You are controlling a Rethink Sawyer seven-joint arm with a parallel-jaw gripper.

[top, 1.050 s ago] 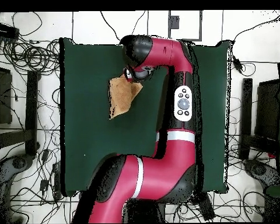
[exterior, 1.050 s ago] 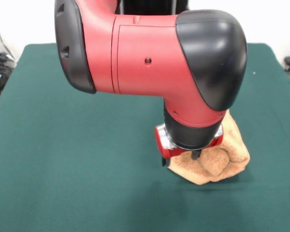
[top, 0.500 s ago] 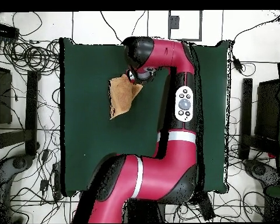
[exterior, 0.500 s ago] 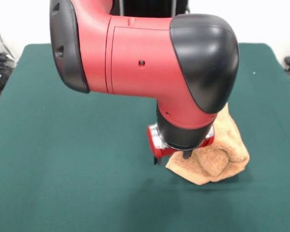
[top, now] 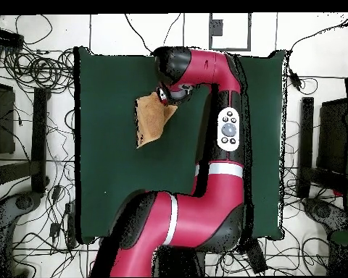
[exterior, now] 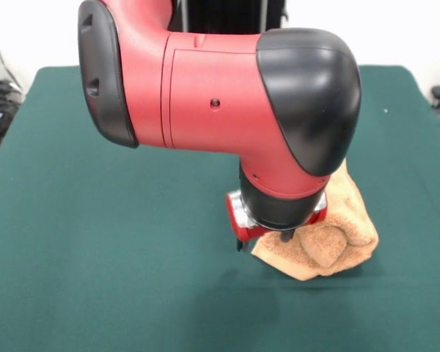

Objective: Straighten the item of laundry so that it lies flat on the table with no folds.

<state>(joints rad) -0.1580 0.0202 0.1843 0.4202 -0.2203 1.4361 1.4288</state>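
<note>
Arm barely shifted since earlier; fingers hid under wrist at bunched towel, grip state unclear, towel well inside table edges; should pull corner outward, low.

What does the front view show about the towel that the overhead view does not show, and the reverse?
Only the front view shows the towel bunched into thick rounded folds, with the hand low at its edge. Only the overhead view shows the towel's whole outline, a broad, uneven four-sided patch on the green table, and the full arm. Both show the towel partly hidden under the arm's wrist, not yet flat.
</note>
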